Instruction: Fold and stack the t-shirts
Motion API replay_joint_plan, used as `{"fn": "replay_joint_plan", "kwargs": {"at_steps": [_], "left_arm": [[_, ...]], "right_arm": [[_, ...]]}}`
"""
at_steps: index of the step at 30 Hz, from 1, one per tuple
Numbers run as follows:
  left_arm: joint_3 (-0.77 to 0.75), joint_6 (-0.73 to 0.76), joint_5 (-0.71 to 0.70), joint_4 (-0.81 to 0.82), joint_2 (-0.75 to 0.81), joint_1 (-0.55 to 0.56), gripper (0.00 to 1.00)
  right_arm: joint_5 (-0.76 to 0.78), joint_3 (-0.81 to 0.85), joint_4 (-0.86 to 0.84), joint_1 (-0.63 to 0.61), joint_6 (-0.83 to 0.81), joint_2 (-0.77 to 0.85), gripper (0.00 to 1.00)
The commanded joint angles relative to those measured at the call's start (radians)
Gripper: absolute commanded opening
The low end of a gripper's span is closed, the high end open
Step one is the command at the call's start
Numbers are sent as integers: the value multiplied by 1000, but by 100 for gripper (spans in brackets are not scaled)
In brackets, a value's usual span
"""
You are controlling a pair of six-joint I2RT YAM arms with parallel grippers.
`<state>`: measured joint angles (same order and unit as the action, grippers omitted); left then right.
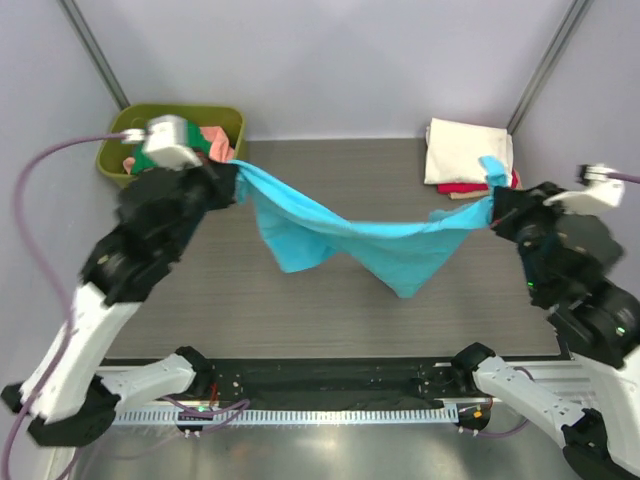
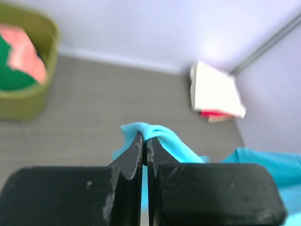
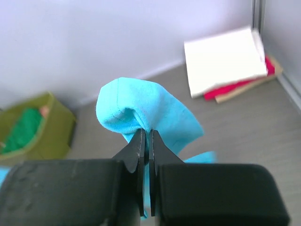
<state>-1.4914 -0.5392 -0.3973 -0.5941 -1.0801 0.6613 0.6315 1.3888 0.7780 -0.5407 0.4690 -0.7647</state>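
Left pincer (image 2: 145, 139) clamped on one end of turquoise t-shirt (image 1: 340, 232), slung sagging above tabletop (image 1: 300, 315); right pincer (image 3: 146, 136) clamped on other end. Best: pull ends apart evenly till taut, then lower flat, grips level, before folding

Turquoise-blue t-shirt (image 1: 340, 232), plain, olive-green tub (image 2: 28, 101), dark green shirt (image 2: 11, 70), salmon-pink shirt (image 2: 28, 52), cream-white shirt (image 1: 468, 150), red shirt (image 1: 465, 188), grey streaked table (image 1: 300, 310), my black left gripper (image 2: 145, 141), black right gripper (image 3: 146, 141)
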Motion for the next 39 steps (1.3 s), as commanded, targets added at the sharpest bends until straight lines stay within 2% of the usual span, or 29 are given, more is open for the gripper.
{"fn": "replay_joint_plan", "kwargs": {"at_steps": [1, 8, 14, 17, 18, 19, 20, 21, 22, 23, 24, 25, 26, 27, 29, 31, 32, 33, 34, 35, 37, 39], "left_arm": [[-87, 116, -138, -194, 94, 0, 0], [-208, 183, -124, -211, 311, 0, 0], [-338, 183, -94, -256, 299, 0, 0], [-418, 136, -127, -354, 183, 0, 0], [-488, 108, -147, -390, 130, 0, 1], [-525, 96, -165, -465, 20, 0, 2], [-637, 96, -188, -513, -69, 0, 6], [-711, 61, -208, -638, -152, -12, 6], [-768, 42, -183, -679, -310, -56, 5], [-788, 24, 118, -696, -366, -148, 6], [-749, -8, 314, -661, -412, -366, 8], [-700, -52, 434, -635, -467, -437, 11], [-649, -68, 509, -625, -589, -487, 19], [-650, -77, 610, -659, -672, -556, 31], [-713, -41, 673, -731, -809, -572, 56], [-649, -24, 616, -683, -763, -534, 67], [-507, -30, 615, -627, -706, -528, 86], [-431, -39, 606, -513, -604, -531, 92], [-376, -42, 577, -483, -556, -531, 96], [-290, -33, 562, -464, -520, -531, 99], [-222, -24, 508, -450, -437, -531, 100], [-109, -19, 465, -423, -355, -532, 100]], "right_arm": [[82, 145, 10, 4, -53, 18, 1], [62, 376, 17, 4, -93, 67, 1], [-9, 496, 69, 24, -86, 10, 1], [-10, 571, 113, 30, -95, -111, 1], [20, 596, 131, 30, -105, -166, 1], [36, 621, 145, 30, -118, -221, 1], [49, 666, 179, 30, -136, -351, 1], [95, 680, 190, 30, -145, -416, 1], [121, 690, 193, 36, -159, -482, 1], [128, 725, 208, 60, -173, -646, 1], [99, 748, 225, 100, -159, -724, 1], [-70, 774, 245, 167, -136, -825, 3], [-140, 880, 332, 262, -116, -917, 15], [-166, 965, 404, 284, -74, -1112, 61], [-129, 1126, 548, 254, -73, -1223, 96], [-89, 1065, 515, 216, -84, -1190, 100], [-110, 911, 403, 199, -95, -1138, 100], [-137, 832, 345, 193, -98, -1090, 100], [-154, 763, 298, 191, -89, -1006, 100], [-167, 659, 247, 191, -87, -975, 100], [-165, 560, 198, 189, -81, -891, 100], [-171, 385, 146, 191, -79, -828, 100]]}}
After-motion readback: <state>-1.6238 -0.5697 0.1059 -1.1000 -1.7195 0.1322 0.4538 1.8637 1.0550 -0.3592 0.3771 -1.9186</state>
